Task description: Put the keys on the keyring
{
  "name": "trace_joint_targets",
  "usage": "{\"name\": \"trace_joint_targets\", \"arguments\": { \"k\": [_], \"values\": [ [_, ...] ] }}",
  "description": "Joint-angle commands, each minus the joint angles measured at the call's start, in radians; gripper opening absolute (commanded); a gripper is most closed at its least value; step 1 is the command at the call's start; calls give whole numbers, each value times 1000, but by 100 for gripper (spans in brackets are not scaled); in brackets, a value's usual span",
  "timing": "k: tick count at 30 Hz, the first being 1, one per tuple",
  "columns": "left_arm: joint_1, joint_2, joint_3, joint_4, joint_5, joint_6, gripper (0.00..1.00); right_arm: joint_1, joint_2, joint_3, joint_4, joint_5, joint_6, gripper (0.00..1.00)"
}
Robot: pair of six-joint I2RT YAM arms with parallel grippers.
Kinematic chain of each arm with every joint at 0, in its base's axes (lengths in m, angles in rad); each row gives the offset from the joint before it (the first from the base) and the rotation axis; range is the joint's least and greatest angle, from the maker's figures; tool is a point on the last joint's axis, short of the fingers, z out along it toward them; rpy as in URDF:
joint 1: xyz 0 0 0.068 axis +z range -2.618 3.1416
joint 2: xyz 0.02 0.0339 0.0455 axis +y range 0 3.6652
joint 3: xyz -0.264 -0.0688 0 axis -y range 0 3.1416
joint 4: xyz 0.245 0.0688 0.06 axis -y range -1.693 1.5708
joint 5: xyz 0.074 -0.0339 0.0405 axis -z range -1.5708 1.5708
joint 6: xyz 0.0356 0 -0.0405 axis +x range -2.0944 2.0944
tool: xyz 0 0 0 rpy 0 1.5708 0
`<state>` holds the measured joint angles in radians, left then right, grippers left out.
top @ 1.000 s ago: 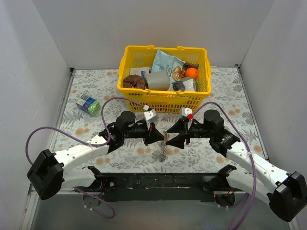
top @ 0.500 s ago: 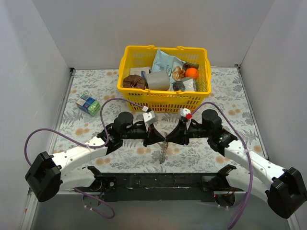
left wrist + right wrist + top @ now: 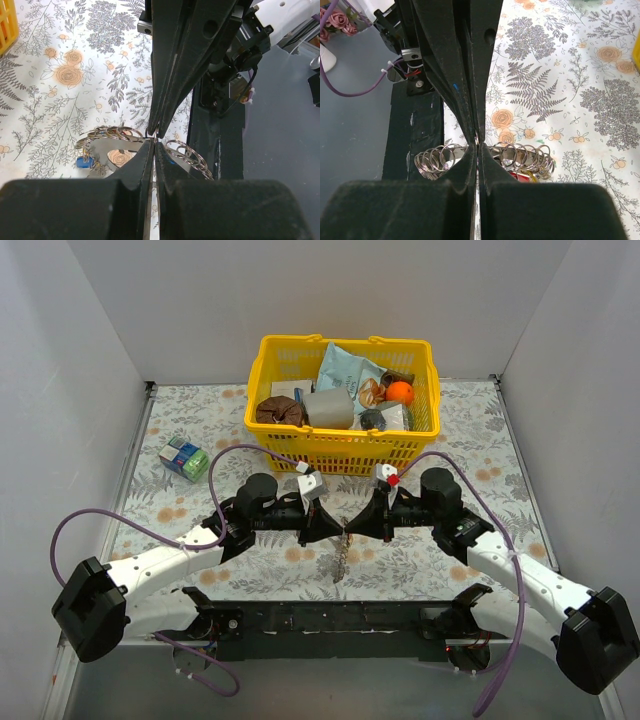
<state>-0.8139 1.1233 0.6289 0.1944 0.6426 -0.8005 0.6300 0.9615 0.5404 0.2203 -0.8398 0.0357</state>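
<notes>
Level, left gripper [image 3: 336, 526] meets right gripper [image 3: 353, 526].

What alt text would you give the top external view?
The left gripper and right gripper meet tip to tip over a floral table, both shut on the keyring, which hangs below them. A filled yellow basket stands behind.

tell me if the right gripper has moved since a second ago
Hardly. Against the yellow basket in the top view, the right gripper has stayed in about the same place, but has shut on the keyring.
</notes>
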Motion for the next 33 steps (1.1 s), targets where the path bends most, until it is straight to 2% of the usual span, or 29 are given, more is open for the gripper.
{"name": "trace_joint_targets", "arguments": {
  "k": [1, 3, 4, 8, 12, 18, 25, 33],
  "values": [
    [-2, -31, 18, 30, -21, 4, 1, 0, 16, 4, 10, 14, 13, 1],
    [-2, -22, 32, 2, -37, 21, 9, 0, 17, 6, -21, 36, 7, 1],
    [-2, -20, 37, -22, -58, 27, 21, 2, 19, 7, -44, 48, 6, 1],
    [-2, -26, 49, -64, -101, 55, 40, 2, 7, 10, -114, 110, -7, 1],
    [-2, -22, 75, -130, -146, 89, 50, 2, -15, -2, -163, 168, -2, 1],
    [-2, 43, 127, -214, -146, 109, 55, 2, -26, -5, -219, 228, 29, 1],
    [-2, 99, 143, -207, -110, 109, 56, 2, 0, 6, -326, 301, 67, 1],
    [-2, 144, 107, -78, -44, 84, 54, 4, 54, 43, -392, 331, 32, 1]
  ]
}}
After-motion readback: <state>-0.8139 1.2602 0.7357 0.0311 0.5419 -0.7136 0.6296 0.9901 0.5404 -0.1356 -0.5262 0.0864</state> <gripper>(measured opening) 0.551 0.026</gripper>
